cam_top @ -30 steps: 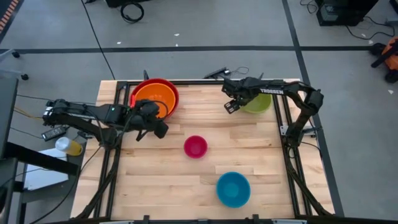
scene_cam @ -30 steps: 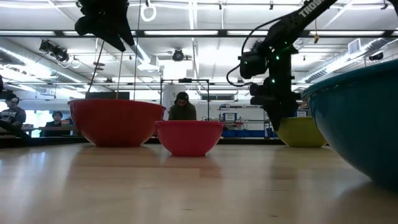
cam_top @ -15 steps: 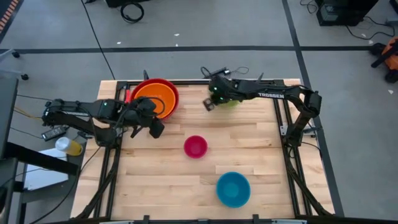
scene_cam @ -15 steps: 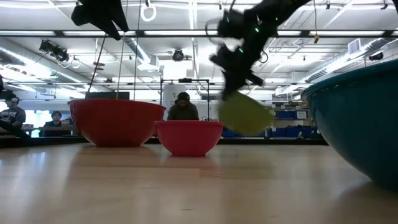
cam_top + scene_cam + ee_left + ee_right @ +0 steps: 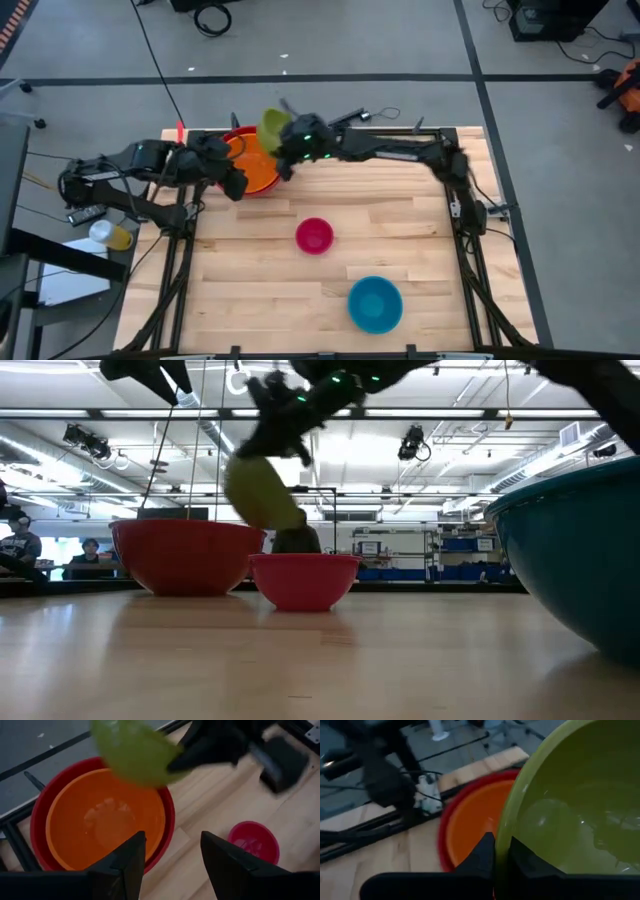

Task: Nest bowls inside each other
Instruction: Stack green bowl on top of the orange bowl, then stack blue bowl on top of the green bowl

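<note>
The lime green bowl (image 5: 272,127) hangs tilted above the far left of the table, over the orange bowl (image 5: 255,168), with my right gripper (image 5: 284,148) shut on it. The orange bowl sits nested in the red bowl (image 5: 169,815). My left gripper (image 5: 172,865) stands open with nothing between its fingers, high up at the near left of that stack (image 5: 232,181). The pink bowl (image 5: 314,236) rests on the table's middle. The blue bowl (image 5: 375,304) rests near the front edge. My right gripper holds the green bowl by its rim (image 5: 503,840), one finger outside the wall (image 5: 484,854) and one inside (image 5: 521,856). The fingers come slanting down from the table's right. The bowl is lifted clear and tipped, with its hollow turned toward the gripper.
The table's dark metal frame (image 5: 200,135) runs close behind the red bowl. Bare wood lies between the stack and the pink bowl, and along the right half of the table (image 5: 420,220).
My right gripper has taken hold of the green bowl at the far right, lifted it clear and swung it toward the table's left edge, over the orange bowl; the bowl has tipped on the way. My left gripper has risen and drawn back toward the far left.
</note>
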Motion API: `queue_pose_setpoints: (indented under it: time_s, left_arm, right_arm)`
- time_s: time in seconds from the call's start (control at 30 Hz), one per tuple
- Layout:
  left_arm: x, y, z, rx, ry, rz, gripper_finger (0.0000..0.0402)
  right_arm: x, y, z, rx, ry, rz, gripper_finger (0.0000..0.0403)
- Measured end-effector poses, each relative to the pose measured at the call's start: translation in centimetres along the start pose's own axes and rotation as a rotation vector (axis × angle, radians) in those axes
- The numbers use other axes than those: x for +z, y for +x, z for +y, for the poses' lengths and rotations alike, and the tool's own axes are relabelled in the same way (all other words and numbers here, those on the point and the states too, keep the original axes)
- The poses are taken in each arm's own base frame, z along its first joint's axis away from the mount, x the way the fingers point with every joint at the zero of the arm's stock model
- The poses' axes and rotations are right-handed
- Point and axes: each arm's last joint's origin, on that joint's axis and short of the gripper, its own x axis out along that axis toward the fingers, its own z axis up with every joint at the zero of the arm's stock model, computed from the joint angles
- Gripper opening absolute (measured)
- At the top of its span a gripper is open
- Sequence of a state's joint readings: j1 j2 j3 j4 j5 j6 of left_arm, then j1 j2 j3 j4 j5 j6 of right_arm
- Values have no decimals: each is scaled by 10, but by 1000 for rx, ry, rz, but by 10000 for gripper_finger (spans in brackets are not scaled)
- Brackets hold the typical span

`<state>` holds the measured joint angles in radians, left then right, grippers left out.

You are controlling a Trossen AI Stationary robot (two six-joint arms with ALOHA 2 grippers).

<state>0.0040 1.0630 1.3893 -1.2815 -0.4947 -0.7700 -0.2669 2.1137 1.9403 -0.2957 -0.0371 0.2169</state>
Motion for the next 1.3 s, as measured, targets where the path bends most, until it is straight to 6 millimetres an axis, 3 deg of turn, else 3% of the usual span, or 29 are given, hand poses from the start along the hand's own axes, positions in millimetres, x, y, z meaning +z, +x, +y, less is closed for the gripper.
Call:
queue_pose_setpoints:
  time_s: [0.13, 0.3, 0.6, 0.7, 0.83, 0.93, 1.17, 1.3]
  left_arm:
    - [-1, -4, 3, -5, -5, -4, 192]
    - [-4, -3, 5, 24, -6, 28, 192]
    - [-4, -3, 6, 29, -15, 32, 192]
    - [-4, -2, 6, 30, -15, 33, 192]
    - [-8, 2, 6, 50, -5, 38, 192]
    - [-14, 13, 3, 60, -5, 49, 192]
    - [-38, 47, -16, -26, -33, 54, 192]
    - [-53, 64, -30, -120, -61, 16, 192]
  right_arm:
    - [9, 27, 20, 31, -117, -14, 22]
    - [-8, 64, 23, 17, -169, 76, 29]
    - [-25, 76, 21, 85, -141, 138, 192]
    - [-18, 63, 21, 16, -97, 160, 230]
    - [7, 17, 25, -70, -72, 206, 245]
    - [9, -12, 24, -104, -74, 330, 242]
    - [-18, -45, 29, -94, -87, 584, 234]
    - [-50, -55, 39, -25, -70, 677, 232]
